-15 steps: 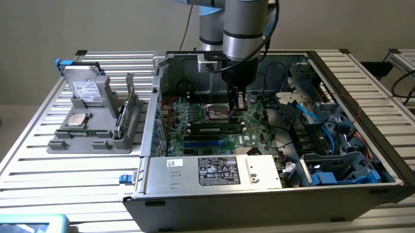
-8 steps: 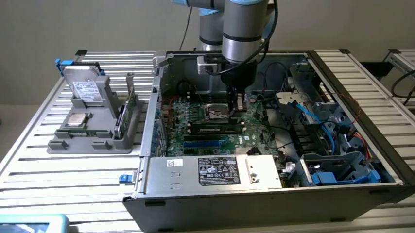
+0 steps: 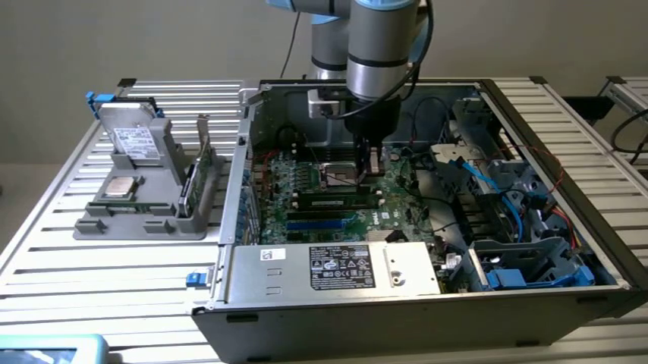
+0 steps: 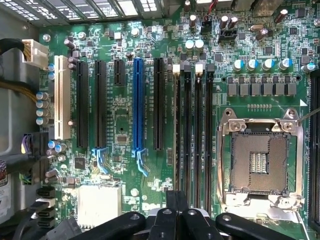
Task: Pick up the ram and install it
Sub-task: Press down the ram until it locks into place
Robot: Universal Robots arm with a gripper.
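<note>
A thin green stick, the ram (image 3: pixel 208 161), stands on edge in the grey holder (image 3: pixel 142 220) on the exterior view's left, outside the computer case. My gripper (image 3: pixel 372 170) is far from it, reaching down inside the open case (image 3: pixel 335 318) just above the motherboard (image 3: pixel 303 227), beside the empty processor socket (image 3: pixel 341 179). In the wrist view my gripper (image 4: pixel 176 199) is shut, with nothing visible between its fingers. It hovers over one end of the long black memory slots (image 4: pixel 192 130), next to the socket (image 4: pixel 260 160).
The grey holder also carries a silver processor chip (image 3: pixel 124 186) and a drive (image 3: pixel 136 140). Cables and blue drive bays (image 3: pixel 526 265) crowd the case on the exterior view's right. A blue expansion slot (image 4: pixel 138 105) and black ones lie beside the memory slots.
</note>
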